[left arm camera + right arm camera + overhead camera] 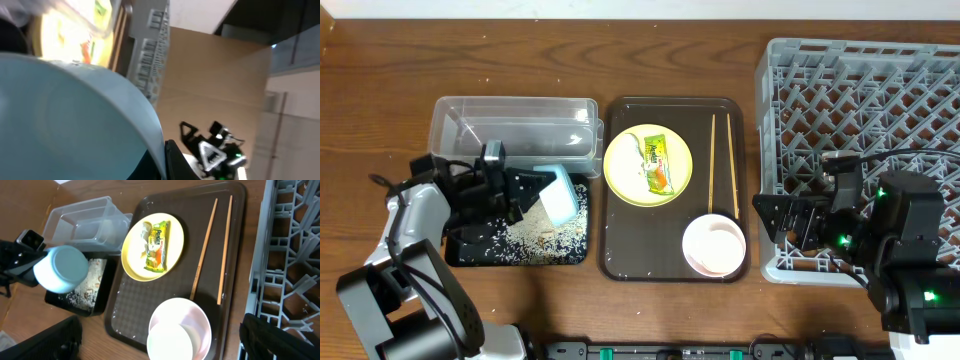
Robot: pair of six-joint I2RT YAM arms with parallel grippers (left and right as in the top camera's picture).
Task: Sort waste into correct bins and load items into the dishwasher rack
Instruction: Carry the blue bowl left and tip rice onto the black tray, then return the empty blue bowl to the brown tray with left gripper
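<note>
- Right gripper (784, 216): fingers spread, nothing between them; over the near-left corner of the dishwasher rack (865, 100).
- White-pinkish bowl (192, 317), small white cup (170, 341) inside it, at 6 o'clock on the brown tray (650, 250).
- Left gripper (535, 190): clenched on the light-blue bowl (558, 193), tipped over the black tray (470, 255); rice scraps (545, 232) lie in it.
- Plate (625, 165) with wrapper (656, 162) at 11 o'clock of the pink bowl; chopsticks (711, 165) at 12.
- Clear tub (515, 125) at 12 o'clock of the black tray.

Left gripper (535, 188), jaws clamping light-blue bowl (558, 196), right gripper (778, 214), jaws apart
</note>
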